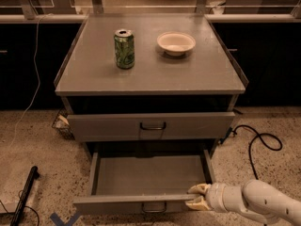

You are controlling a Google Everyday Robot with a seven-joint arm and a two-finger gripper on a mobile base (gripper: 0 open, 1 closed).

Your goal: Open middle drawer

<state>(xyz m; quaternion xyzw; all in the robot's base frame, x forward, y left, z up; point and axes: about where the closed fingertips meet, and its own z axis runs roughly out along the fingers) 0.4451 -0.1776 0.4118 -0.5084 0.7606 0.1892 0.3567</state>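
The middle drawer (148,174) stands pulled out toward me, showing its shallow grey tray and a small loop handle (154,207) on its low front. My gripper (197,196), cream-coloured on a white arm, comes in from the lower right. Its fingers (200,188) sit one inside and one outside the right end of the drawer's front panel, opening around it. The drawer above (150,125) is shut, with its own loop handle.
A green can (124,48) and a white bowl (176,43) stand on the cabinet top (207,74). A black cable (263,140) loops on the floor at right. A black rod (23,197) and blue tape (66,219) lie on the floor at left.
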